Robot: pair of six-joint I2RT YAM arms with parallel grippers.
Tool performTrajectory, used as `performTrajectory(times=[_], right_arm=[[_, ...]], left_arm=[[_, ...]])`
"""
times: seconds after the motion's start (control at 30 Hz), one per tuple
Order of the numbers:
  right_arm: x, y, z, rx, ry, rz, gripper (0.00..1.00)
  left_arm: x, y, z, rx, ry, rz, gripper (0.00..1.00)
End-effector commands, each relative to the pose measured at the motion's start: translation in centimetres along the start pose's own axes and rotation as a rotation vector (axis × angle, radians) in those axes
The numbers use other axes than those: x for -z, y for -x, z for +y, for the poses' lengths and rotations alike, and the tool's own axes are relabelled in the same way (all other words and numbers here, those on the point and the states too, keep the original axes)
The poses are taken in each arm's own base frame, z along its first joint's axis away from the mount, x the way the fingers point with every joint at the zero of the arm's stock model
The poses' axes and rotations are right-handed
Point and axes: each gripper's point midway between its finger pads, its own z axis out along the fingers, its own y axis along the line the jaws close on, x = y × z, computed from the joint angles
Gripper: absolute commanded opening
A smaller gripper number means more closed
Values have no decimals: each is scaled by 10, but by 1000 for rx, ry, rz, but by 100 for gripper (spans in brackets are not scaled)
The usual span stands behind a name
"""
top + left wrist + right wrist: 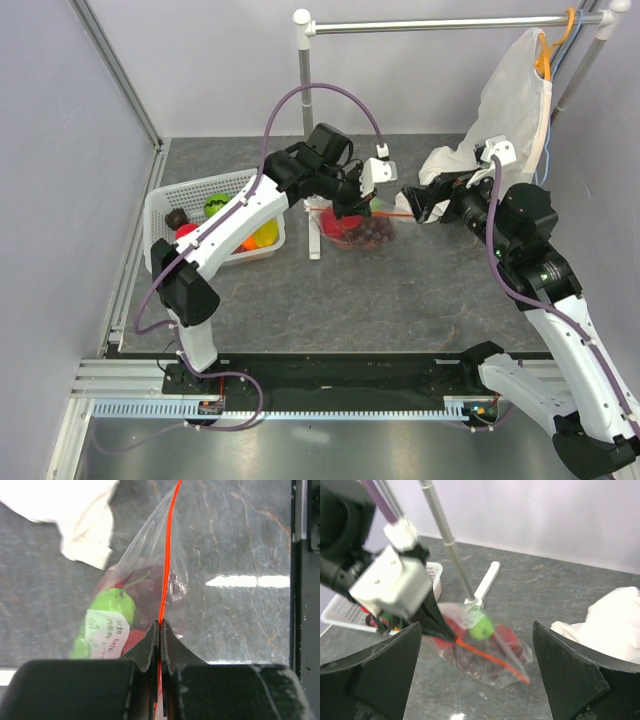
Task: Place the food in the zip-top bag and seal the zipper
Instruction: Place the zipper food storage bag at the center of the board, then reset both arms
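The clear zip-top bag (365,232) is held up over mid-table with red, purple and green toy food (482,628) inside. Its orange-red zipper (168,555) runs along the mouth and also shows in the right wrist view (490,656). My left gripper (160,625) is shut on the zipper strip near its middle, above the bag in the top view (362,205). A white label (106,631) shows on the bag. My right gripper (412,198) is open and empty, just right of the bag, its fingers (380,672) spread wide on either side of the bag in the wrist view.
A white slotted basket (172,203) with more toy food stands at the left. A metal hanger rack (303,90) stands behind the bag, its white foot (314,235) beside it. A white garment cover (515,100) hangs at the back right and drapes onto the table.
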Motion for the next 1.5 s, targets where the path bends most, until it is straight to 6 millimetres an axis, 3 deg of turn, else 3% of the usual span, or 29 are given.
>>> performTrajectory(times=[0.0,0.07,0.1,0.23,0.33,0.4,0.43,0.53,0.57,0.6,0.67,0.77,0.8,0.87,0.97,1.07,1.27,1.37,1.47], right_arm=[[7,14,-8,25,-49,-62,98],[5,3,-7,20,-34,-35,98],[4,-3,-6,17,-20,-18,98],[5,-34,0,23,36,63,98],[11,-56,6,27,84,120,98],[17,-68,11,31,122,149,98],[21,-74,14,27,141,171,98],[30,-87,18,30,168,212,98],[32,-87,18,32,170,213,98],[34,-90,18,31,173,222,98],[37,-94,21,32,189,239,98],[39,-101,23,29,205,280,98],[40,-103,22,33,205,291,98],[41,-108,21,36,200,326,98],[40,-117,17,35,182,375,98],[41,-130,10,33,153,425,98],[48,-138,0,52,105,436,98],[51,-130,1,62,106,412,98],[54,-119,1,68,94,375,98]], left_arm=[[-26,-12,-49,-22,-118,-8,2],[-37,-28,-68,14,-151,10,2],[-44,-46,-86,49,-188,35,2],[-59,-65,-115,184,-228,46,2],[-61,-78,-134,229,-257,68,12],[-58,-79,-139,248,-257,67,29],[-50,-70,-138,243,-250,44,36],[-28,-51,-135,233,-217,21,78],[-10,-37,-134,222,-206,-5,95],[0,-32,-130,229,-200,-18,100],[27,-15,-121,229,-172,-73,100],[68,-13,-93,351,-125,-134,100],[86,-24,-77,453,-104,-142,100],[108,-31,-63,537,-71,-151,100],[147,-66,-30,719,134,-116,100],[176,-101,-20,832,294,-75,100],[206,-147,-37,857,492,-21,100],[213,-156,-50,823,532,5,100],[224,-151,-54,764,578,3,100]])
